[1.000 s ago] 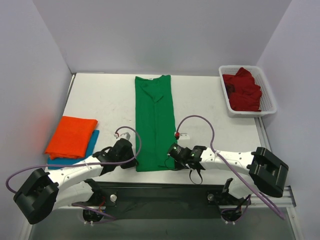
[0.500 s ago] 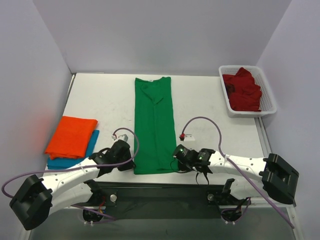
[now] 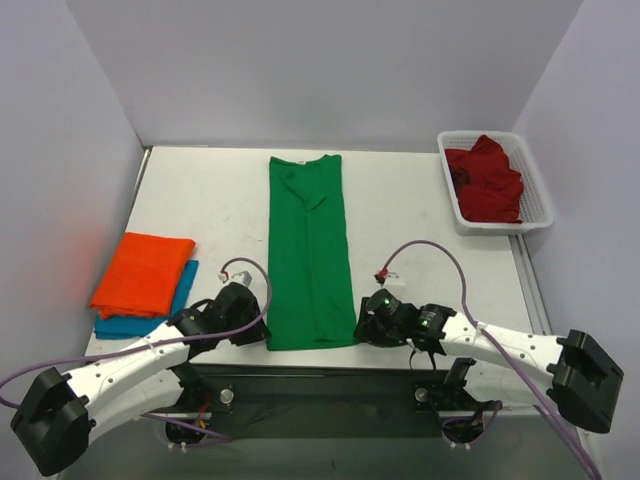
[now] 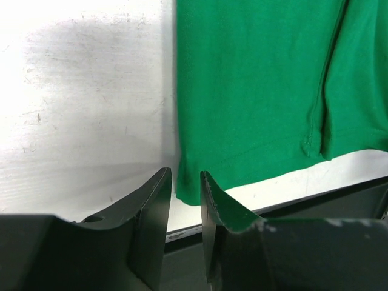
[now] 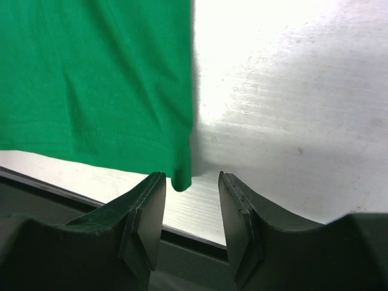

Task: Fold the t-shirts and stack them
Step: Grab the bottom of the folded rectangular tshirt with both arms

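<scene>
The green t-shirt (image 3: 308,250) lies flat mid-table, folded into a long narrow strip running from the far side to the near edge. My left gripper (image 3: 262,334) sits at its near left corner, jaws a narrow gap apart; the corner (image 4: 185,195) lies just ahead of the fingertips, ungripped. My right gripper (image 3: 362,330) is open at the near right corner, and the corner tip (image 5: 180,180) hangs just inside the fingertips' line. The orange shirt (image 3: 140,272) lies folded on the blue shirt (image 3: 186,288) at the left. The dark red shirt (image 3: 487,180) is crumpled in the basket.
The white mesh basket (image 3: 546,208) stands at the far right of the white table (image 3: 420,220). The table's near edge and a dark rail (image 5: 54,200) run right under both grippers. Grey walls close in the left, back and right.
Both grippers have drawn back toward the near edge and slightly outward, from beside the shirt's lower sides to its two near corners. The shirt has hardly shifted.
</scene>
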Controlling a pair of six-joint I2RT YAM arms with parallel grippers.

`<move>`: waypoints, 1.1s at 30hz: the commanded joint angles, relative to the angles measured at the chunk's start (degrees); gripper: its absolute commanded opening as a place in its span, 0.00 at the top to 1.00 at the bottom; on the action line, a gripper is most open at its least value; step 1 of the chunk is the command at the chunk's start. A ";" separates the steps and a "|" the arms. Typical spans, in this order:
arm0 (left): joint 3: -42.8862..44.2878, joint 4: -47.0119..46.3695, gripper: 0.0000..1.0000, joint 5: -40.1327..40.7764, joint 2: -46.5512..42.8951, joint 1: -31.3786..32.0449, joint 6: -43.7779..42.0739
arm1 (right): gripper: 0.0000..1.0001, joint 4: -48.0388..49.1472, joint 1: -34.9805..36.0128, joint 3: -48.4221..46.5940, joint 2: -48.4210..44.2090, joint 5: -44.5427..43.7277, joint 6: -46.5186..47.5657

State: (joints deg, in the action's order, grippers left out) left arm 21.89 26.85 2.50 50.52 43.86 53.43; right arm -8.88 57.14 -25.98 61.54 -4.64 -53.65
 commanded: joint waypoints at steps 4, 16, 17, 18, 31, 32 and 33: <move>0.53 0.58 0.63 -1.97 0.01 0.35 -0.43 | 0.60 3.35 -3.00 2.68 -3.53 4.20 -2.42; -4.39 -3.38 0.62 -4.79 -0.69 0.35 2.29 | 0.65 20.12 -5.82 15.86 -5.55 8.69 -12.88; -4.75 -3.73 0.62 -4.87 -0.78 0.35 2.64 | 0.65 20.74 -5.90 16.30 -5.64 8.69 -13.76; -5.01 -4.08 0.63 -4.96 -0.86 0.35 2.82 | 0.65 21.36 -5.90 17.01 -5.55 8.60 -13.94; -8.09 -7.26 0.96 -7.78 -2.53 1.40 5.19 | 0.99 23.92 -5.73 17.46 -2.57 11.23 -13.86; -8.09 -6.73 1.00 -7.69 -2.97 1.58 5.63 | 1.00 23.22 -5.47 16.41 -2.74 11.24 -13.42; -8.18 -5.77 1.00 -7.51 -4.02 1.84 5.81 | 1.00 21.30 -4.33 15.96 -2.91 10.89 -12.98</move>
State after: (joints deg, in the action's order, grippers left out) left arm 14.74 18.72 -4.23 48.10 44.66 58.48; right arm 17.69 51.46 -8.99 58.19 6.28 -68.36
